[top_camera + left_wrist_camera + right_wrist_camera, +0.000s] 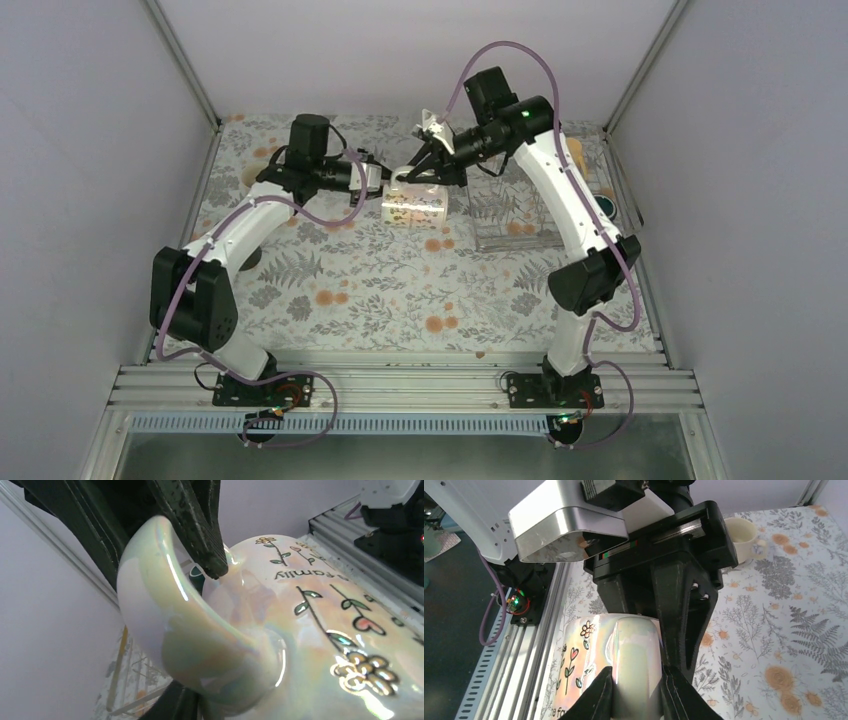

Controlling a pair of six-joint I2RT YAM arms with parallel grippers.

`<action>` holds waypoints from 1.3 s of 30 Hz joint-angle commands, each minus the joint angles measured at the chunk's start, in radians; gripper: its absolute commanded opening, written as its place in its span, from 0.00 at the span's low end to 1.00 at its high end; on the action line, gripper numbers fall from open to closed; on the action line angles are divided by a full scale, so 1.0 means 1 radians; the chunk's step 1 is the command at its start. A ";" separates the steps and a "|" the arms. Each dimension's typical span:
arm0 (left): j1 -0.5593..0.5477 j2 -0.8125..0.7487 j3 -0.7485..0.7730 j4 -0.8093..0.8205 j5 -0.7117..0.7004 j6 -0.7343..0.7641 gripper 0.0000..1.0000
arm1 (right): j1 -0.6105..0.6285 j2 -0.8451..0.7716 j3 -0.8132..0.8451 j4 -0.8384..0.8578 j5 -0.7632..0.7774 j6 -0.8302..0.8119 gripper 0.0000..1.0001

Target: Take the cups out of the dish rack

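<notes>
Meeting over the far middle of the tabletop [380, 290], both arms grip one pearly cream-white mug [415, 205] painted with flowers. Left fingers [200, 530] pinch its curved handle [150, 605], one above, one below. Right fingers [596, 697] press onto the mug from the opposite side; which part they clamp, cannot tell. The mug is clear of the tabletop. Silver wire dish rack [505, 230] stands just right of it, toward the far right corner. Pale beige mug [739, 532] sits upright near the far left edge.
</notes>
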 commanded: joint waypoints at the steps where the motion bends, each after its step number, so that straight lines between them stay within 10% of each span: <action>1: 0.000 -0.009 0.013 -0.104 0.070 0.062 0.14 | 0.014 -0.030 0.023 0.044 -0.099 0.020 0.03; 7: -0.008 -0.009 0.026 -0.114 0.107 0.015 0.02 | 0.019 -0.036 -0.010 0.069 -0.039 0.051 0.08; 12: -0.018 -0.044 0.011 -0.093 0.054 0.001 0.02 | 0.020 -0.054 -0.025 0.109 0.011 0.099 0.48; 17: -0.011 -0.063 0.029 -0.134 0.010 0.006 0.02 | 0.018 -0.081 -0.063 0.175 0.126 0.161 0.62; 39: 0.234 0.071 0.370 -0.969 -0.832 0.541 0.02 | -0.072 -0.334 -0.415 0.395 0.798 0.158 0.71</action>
